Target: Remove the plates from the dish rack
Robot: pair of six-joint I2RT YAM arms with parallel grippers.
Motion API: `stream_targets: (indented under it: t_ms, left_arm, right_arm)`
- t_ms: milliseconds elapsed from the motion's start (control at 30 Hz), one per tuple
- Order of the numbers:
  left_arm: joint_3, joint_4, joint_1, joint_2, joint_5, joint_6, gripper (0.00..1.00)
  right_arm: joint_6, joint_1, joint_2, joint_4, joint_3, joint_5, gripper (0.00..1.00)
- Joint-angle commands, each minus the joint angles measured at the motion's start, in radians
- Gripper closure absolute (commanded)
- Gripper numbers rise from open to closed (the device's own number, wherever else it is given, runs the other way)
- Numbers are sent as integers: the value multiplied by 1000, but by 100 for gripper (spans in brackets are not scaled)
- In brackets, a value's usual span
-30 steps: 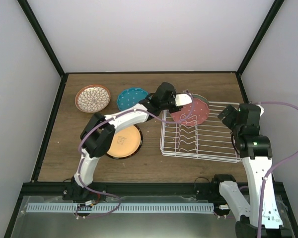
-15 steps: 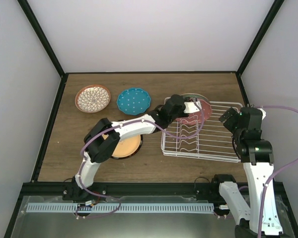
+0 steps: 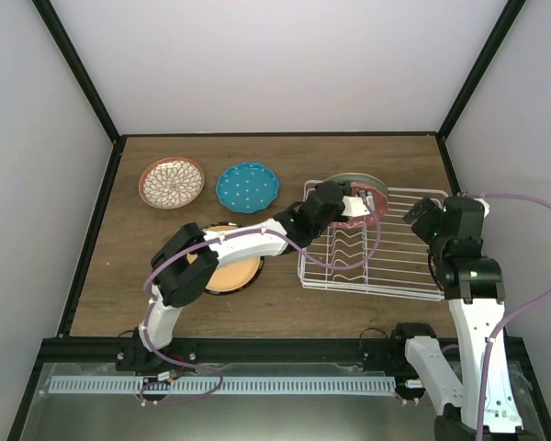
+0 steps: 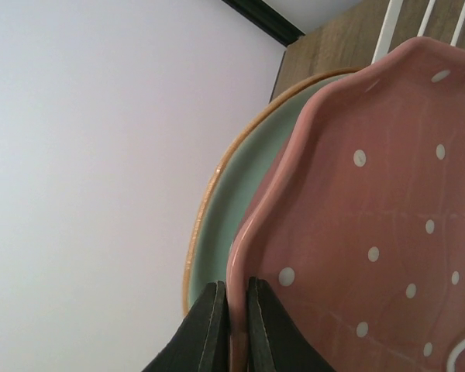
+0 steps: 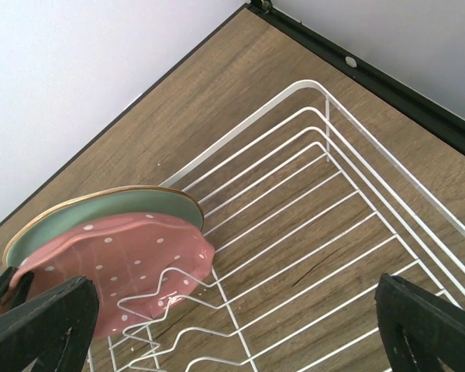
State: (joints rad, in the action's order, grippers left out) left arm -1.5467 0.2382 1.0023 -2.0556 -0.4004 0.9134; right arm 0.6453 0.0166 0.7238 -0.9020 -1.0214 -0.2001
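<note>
**setting the pink dotted plate in the rack**

the left gripper (image 4: 234,291) is pinching the scalloped rim of the red-pink white-dotted plate (image 4: 372,232), one finger on each face, jaws closed on the edge. the plate is standing tilted in the far left corner of the white wire dish rack (image 5: 310,201), on the right side of the table (image 3: 285,294). it is leaning against the pale green plate (image 4: 240,194) just behind it.

the grip is narrow and sits on the rim only, so the placing is likely best done slowly and straight down along the plate's own plane until its lower edge is settled between the looped tines. dragging it sideways would risk catching a wire or tipping the green plate. the plate may swing in the pinch until then, so a steady wrist matters.

the right gripper (image 5: 232,306) is hanging over the right part of the rack with fingers spread wide, holding nothing. the petal-patterned plate (image 3: 172,182), teal dotted plate (image 3: 247,186) and tan plate (image 3: 230,266) are lying on the left half of the table.
</note>
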Motion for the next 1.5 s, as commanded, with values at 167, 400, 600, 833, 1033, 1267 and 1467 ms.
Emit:
stream_targets:
  t_ms: [167, 400, 600, 833, 1033, 1267, 1467]
  left_arm:
    - [-33, 225, -3, 139, -49, 59, 96]
    - [-54, 281, -2, 142, -49, 101, 96]
    - [-65, 338, -4, 129, -62, 157, 96]
    - [-75, 424, -5, 116, -70, 226, 96]
    - [-139, 391, -13, 117, -77, 206, 96]
    - [-238, 209, -34, 160, -45, 63, 96]
    - [-294, 12, -84, 223, -15, -86, 96]
  right_arm:
    - [5, 5, 13, 47, 11, 24, 0]
    - [5, 5, 14, 45, 13, 20, 0]
    - [11, 5, 13, 45, 18, 18, 0]
    - [13, 5, 21, 59, 23, 19, 0]
    - [5, 6, 41, 74, 20, 22, 0]
    - [6, 5, 47, 84, 26, 27, 0]
    - [11, 5, 44, 88, 38, 30, 0]
